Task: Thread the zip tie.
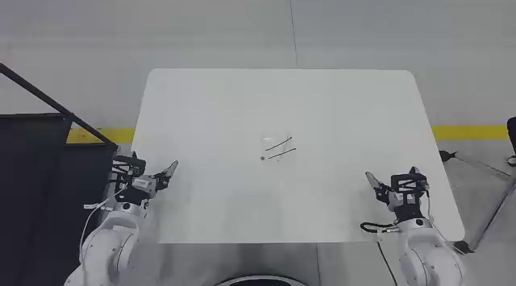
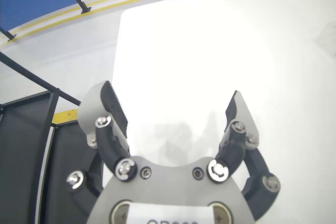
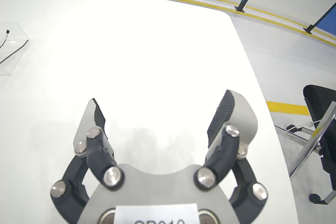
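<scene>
Bright glare whitens the table (image 2: 210,51) (edges bowed).

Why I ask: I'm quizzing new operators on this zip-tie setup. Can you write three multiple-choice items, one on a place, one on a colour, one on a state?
1. Where do the zip ties lie?
A. near the middle of the table
B. at a far corner
C. on the floor

2. What colour are the zip ties?
A. red
B. black
C. yellow

3. How do the jaws of the left gripper and the right gripper stand?
A. both shut
B. left open, right shut on a tie
C. both open, empty

Answers:
1 A: the top view shows them mid-table, apart from both arms.
2 B: they show as thin black strands on the white top.
3 C: each wrist view shows jaws spread with nothing between them.
</scene>
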{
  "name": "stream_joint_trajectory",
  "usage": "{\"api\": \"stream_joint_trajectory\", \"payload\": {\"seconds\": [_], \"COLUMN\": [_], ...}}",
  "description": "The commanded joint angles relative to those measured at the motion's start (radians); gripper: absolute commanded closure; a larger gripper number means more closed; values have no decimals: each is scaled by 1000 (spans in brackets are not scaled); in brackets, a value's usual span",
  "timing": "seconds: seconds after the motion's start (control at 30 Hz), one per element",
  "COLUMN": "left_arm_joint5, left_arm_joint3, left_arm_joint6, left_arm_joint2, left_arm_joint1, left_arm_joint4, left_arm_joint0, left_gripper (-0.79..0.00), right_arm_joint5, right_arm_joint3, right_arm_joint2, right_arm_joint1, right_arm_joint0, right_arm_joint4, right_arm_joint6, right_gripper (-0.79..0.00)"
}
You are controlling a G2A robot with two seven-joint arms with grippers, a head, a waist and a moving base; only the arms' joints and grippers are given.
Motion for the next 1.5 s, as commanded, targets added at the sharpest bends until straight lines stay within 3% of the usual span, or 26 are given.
{"api": "stream_joint_trajectory", "payload": {"seconds": [0.0, 0.3, 0.47, 0.57, 0.67, 0.83, 1.07, 1.2, 1.47], "left_arm_joint5": [0, 0, -76, -140, -273, -395, -482, -487, -487], "left_arm_joint3": [0, 0, -2, -8, 3, 16, 39, 43, 43], "left_arm_joint6": [0, 0, 27, 23, 30, -1, -109, -168, -168], "left_arm_joint2": [0, 0, -14, -34, -56, -76, -72, -78, -78], "left_arm_joint1": [0, 0, 2, 2, 6, 11, 15, 18, 18], "left_arm_joint4": [0, 0, -38, -114, -214, -307, -468, -481, -481], "left_arm_joint0": [0, 0, 0, -18, -33, -71, -129, -150, -150], "left_gripper": [-784, -784, -785, -785, -785, -785, -785, -785, -785], "right_arm_joint5": [0, 0, -43, -127, -310, -543, -766, -827, -827], "right_arm_joint3": [0, 0, -7, -22, -9, 74, 278, 365, 365], "right_arm_joint2": [0, 0, -2, 11, 25, 19, -58, -97, -97], "right_arm_joint1": [0, 0, 0, 3, 12, 27, 41, 53, 53], "right_arm_joint0": [0, 0, 7, 38, 98, 256, 487, 567, 567], "right_arm_joint4": [0, 0, 24, 81, 184, 390, 796, 1002, 1002], "right_arm_joint6": [0, 0, 19, 99, 211, 474, 791, 958, 958], "right_gripper": [-785, -785, -785, -785, -785, -785, -785, -785, -785]}}
